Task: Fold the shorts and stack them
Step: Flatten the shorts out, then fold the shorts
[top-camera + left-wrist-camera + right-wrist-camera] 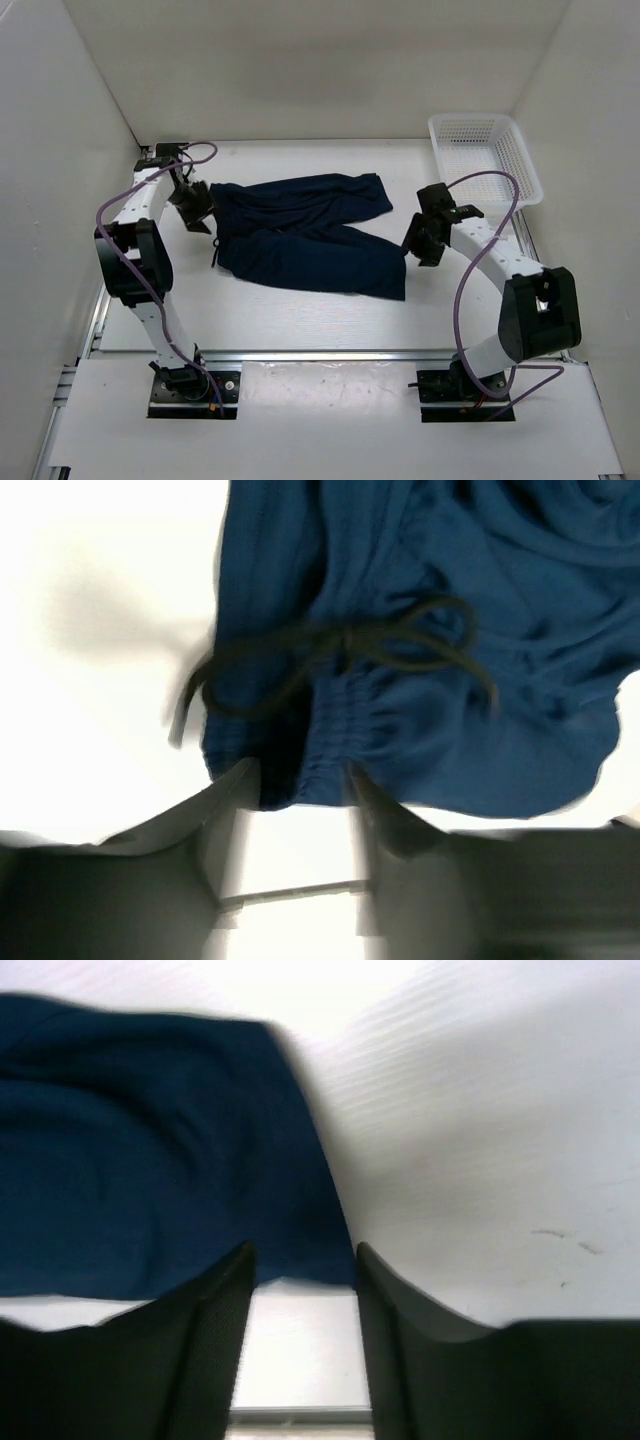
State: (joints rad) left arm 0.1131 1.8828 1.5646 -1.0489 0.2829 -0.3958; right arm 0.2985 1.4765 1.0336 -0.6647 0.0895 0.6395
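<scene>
Left fingers [225,810]: they are standing apart and clamping nothing. The gathered waistband [340,730] is lying right at their tips, and white tabletop [300,320] is showing through the gap lower in the left wrist view.
Right fingers [215,1300]: they are also standing apart and gripping nothing. A hem edge of the dark cloth is lying across the gap at the tips. The tips are hovering above the cloth, not touching it.
Shorts [300,235]: they are lying spread flat on the tabletop at the centre of the overhead frame. The waistband is sitting toward the left, and the two wide legs are fanning out toward the right, one angling to the upper right and the other to the lower right.
Drawstring [340,645]: it is lying in a loose dark bow across the waistband, in the middle of the left wrist view. One end is trailing off to the left onto the tabletop.
Left arm: it is reaching to the waistband end, left of centre in the overhead frame.
Right arm: it is reaching to the end of the lower leg, right of centre.
Basket [520,160]: it is sitting at the upper right of the overhead frame, white mesh, well apart from the shorts.
</scene>
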